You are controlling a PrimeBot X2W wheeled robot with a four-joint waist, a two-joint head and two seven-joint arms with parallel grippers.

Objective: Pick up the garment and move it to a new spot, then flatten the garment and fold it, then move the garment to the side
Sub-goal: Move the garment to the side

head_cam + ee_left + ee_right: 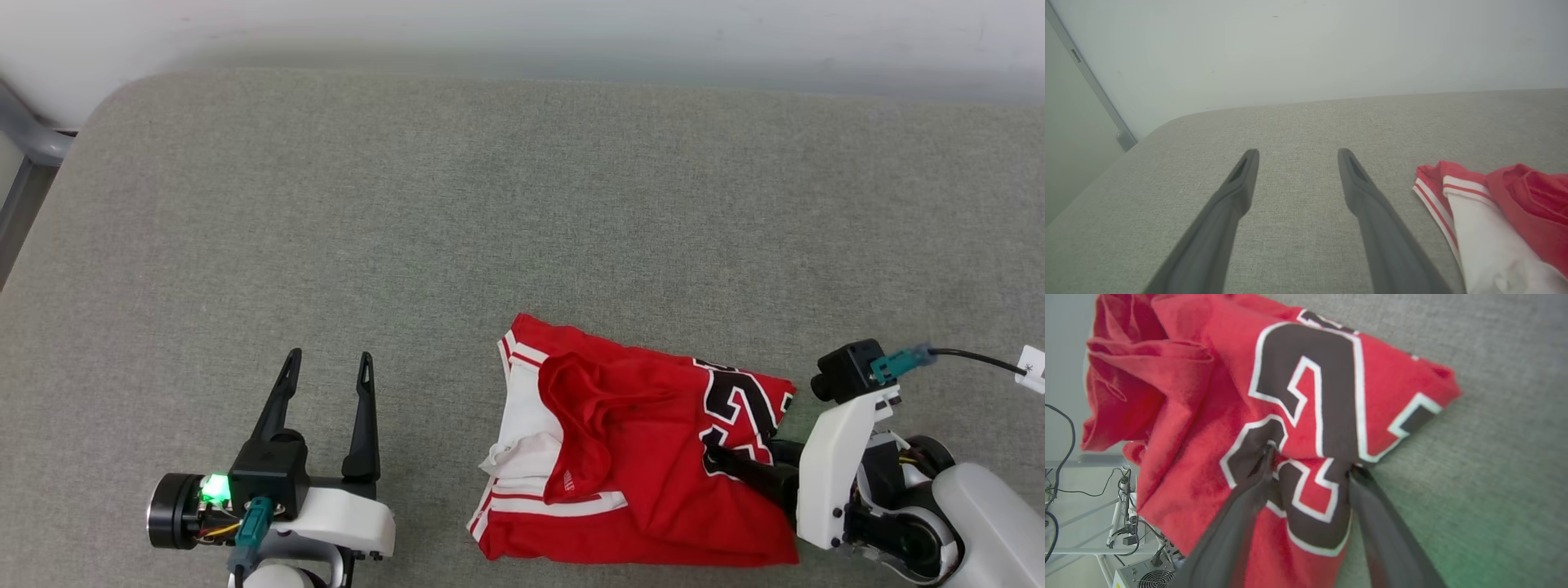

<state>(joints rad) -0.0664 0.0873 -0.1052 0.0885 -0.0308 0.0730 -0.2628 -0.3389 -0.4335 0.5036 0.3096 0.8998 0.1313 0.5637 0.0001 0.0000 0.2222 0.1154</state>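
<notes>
The garment [645, 441] lies crumpled at the front right of the grey padded surface [408, 204]: red cloth, a white sleeve with red stripes on its left, black white-outlined numerals on its right. My right gripper [718, 457] reaches into its right side. In the right wrist view the garment [1208, 396] is close up, and the right gripper [1311, 461] stands open, its fingertips pressed into the printed cloth, a strip of it between them. My left gripper [328, 359] rests open over bare surface, left of the garment. The left wrist view has the left gripper [1299, 153] with nothing between its fingers and the garment's sleeve [1494, 212] at right.
A pale wall runs along the far edge of the surface. A grey metal frame [33, 139] stands past the rounded far-left corner. Cables and a fan-fronted box [1147, 575] lie beyond the surface's edge in the right wrist view.
</notes>
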